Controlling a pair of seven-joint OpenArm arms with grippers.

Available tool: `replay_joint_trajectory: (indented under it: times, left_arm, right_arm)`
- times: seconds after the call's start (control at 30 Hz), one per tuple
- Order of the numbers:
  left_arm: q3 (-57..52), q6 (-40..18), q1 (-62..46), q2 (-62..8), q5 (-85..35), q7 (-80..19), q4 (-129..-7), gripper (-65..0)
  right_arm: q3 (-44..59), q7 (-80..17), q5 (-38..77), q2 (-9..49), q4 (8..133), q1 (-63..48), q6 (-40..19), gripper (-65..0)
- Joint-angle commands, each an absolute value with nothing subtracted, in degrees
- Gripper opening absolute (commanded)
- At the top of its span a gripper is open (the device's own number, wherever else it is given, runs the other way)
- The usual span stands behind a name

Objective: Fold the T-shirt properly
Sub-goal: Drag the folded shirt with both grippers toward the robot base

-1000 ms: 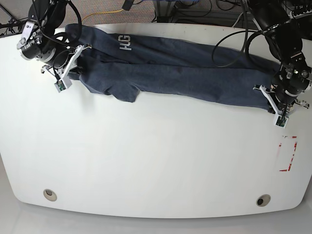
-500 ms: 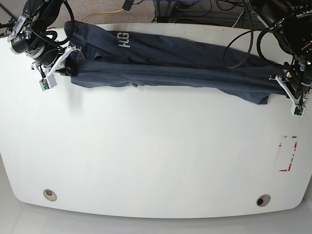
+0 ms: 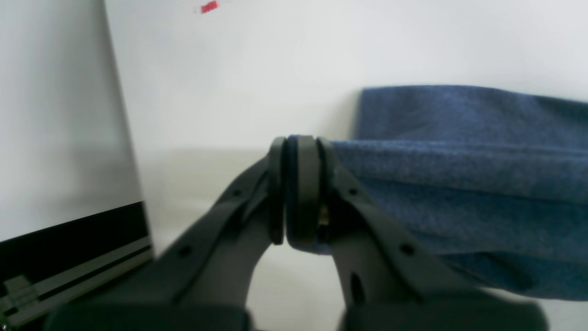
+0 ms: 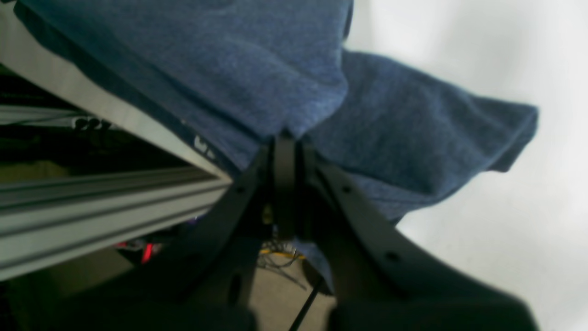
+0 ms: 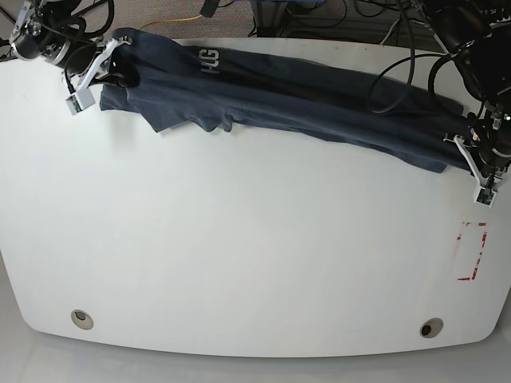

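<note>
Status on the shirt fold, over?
Left claw shut on T-shirt. Right claw shut on it too. Shirt stretched along table's far edge. Nothing in the way.

1. White table (image 5: 239, 255): rounded corners, two round fittings near the front edge.
2. T-shirt (image 5: 319, 96): dark navy, drawn out in a long band across the far side of the table, white lettering near its left end, a loose flap hanging toward the front.
3. Right gripper (image 5: 102, 68): at the band's left end, clamped on the cloth.
4. Left gripper (image 5: 471, 152): at the band's right end, likewise clamped.
5. Red marking (image 5: 471, 251): on the table near the right edge.
</note>
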State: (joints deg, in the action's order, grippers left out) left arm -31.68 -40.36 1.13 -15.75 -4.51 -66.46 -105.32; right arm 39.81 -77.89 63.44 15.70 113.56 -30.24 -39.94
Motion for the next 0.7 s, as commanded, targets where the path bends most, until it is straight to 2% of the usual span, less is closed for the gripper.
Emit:
replay_joint_trajectory:
  times: [0.0, 0.17, 0.43, 0.5, 0.67]
  left_arm:
    - [-31.2, -40.0, 2.3, -18.0, -3.8, -64.0, -104.4, -65.0]
    - [-29.0, -40.0, 3.5, -20.1, -3.9, -60.6, -100.2, -65.0]
    - [-25.6, -40.0, 4.9, -22.1, -4.0, -60.6, -96.6, -65.0]
    - [-23.6, -40.0, 4.7, -22.5, -4.0, -60.7, -96.6, -60.0]
    - [-23.2, -40.0, 1.0, -22.5, -3.8, -60.8, -96.7, -39.4]
  right_arm:
    - [40.3, -77.2, 64.2, 16.7, 114.6, -31.9, -40.0, -65.0]
    - [40.2, -77.2, 64.0, 16.7, 114.4, -33.9, -40.0, -65.0]
    - [40.1, -77.2, 62.4, 16.6, 114.3, -34.7, -40.0, -64.8]
    - [40.1, -77.2, 59.9, 16.6, 114.3, -34.8, -40.0, -59.5]
    - [40.2, -77.2, 53.1, 16.6, 114.3, -35.0, -40.0, -38.5]
